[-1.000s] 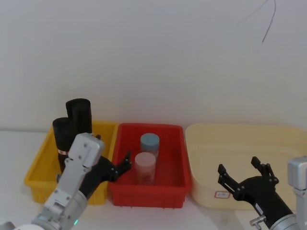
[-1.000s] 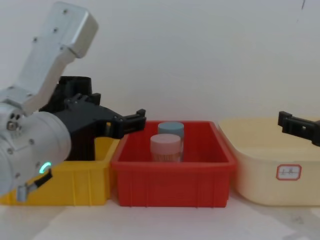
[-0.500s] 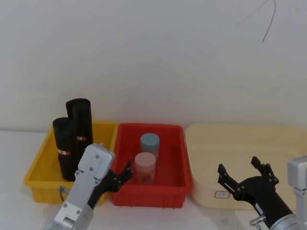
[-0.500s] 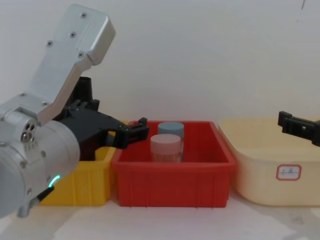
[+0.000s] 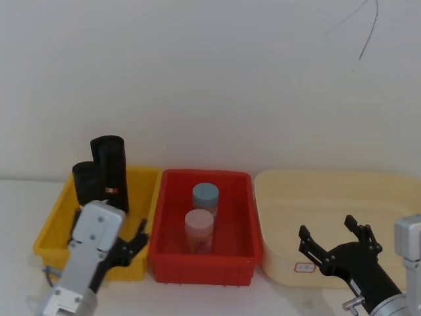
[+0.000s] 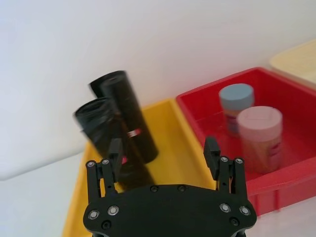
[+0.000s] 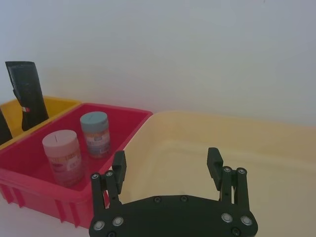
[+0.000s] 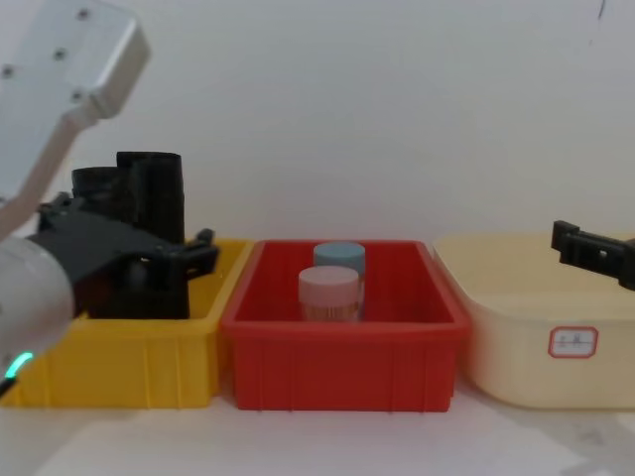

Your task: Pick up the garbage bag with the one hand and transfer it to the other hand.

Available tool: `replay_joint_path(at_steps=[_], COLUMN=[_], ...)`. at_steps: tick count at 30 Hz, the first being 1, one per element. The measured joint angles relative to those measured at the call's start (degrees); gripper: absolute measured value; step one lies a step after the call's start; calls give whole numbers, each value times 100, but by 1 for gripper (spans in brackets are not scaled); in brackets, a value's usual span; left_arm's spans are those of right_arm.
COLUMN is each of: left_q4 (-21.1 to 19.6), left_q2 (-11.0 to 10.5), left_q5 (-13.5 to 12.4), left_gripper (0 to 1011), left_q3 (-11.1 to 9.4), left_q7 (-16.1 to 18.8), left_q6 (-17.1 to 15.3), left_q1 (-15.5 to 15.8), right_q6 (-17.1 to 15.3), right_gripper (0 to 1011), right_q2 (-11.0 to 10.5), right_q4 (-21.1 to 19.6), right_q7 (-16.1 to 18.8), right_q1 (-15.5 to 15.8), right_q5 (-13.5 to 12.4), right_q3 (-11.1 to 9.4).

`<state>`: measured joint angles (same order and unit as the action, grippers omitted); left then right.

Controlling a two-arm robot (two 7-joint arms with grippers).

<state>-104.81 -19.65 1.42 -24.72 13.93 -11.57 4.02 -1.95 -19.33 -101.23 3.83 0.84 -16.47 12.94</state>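
The left claw [image 5: 133,243] is hanging released, its two prongs spread with nothing between them, at the front right corner of the yellow bin [image 5: 54,222]. In the left wrist view the left claw [image 6: 163,152] is pointing into that bin toward the two black rolls, with its fingers [image 6: 211,150] gripping nothing. In the chest view the left claw [image 8: 189,248] is sitting at about rim height. The garbage bag [image 5: 109,164] is standing upright at the back of the yellow bin, its small red-and-white label facing forward, and it is pressing against a shorter second black roll [image 5: 84,183] on its left. The red bin [image 5: 204,268] is sitting just beside the yellow bin and is holding a pink jar [image 5: 198,229] in front of a blue jar [image 5: 205,196]. The right claw [image 5: 327,232] is hovering released and empty at the front edge of the cream bin [image 5: 329,191]. All three bins are resting on the white tabletop [image 5: 20,217].
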Motion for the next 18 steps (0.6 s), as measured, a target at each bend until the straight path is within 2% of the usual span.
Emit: replay_joint_path(at_steps=[7,18], left_q4=[-146,-7], left_q2=[-51,21], left_q5=[80,356], left_gripper=[1001,1001], left_q3=[287,562], left_q7=[90,-23], left_q6=[-73,-22], left_q1=[-200,-199], right_q6=[0,0], right_gripper=[1000,999], right_q2=[0,0], right_q4=[0,0], right_q7=[0,0], right_q1=[0,0], right_q5=[0,0], right_q3=[0,0])
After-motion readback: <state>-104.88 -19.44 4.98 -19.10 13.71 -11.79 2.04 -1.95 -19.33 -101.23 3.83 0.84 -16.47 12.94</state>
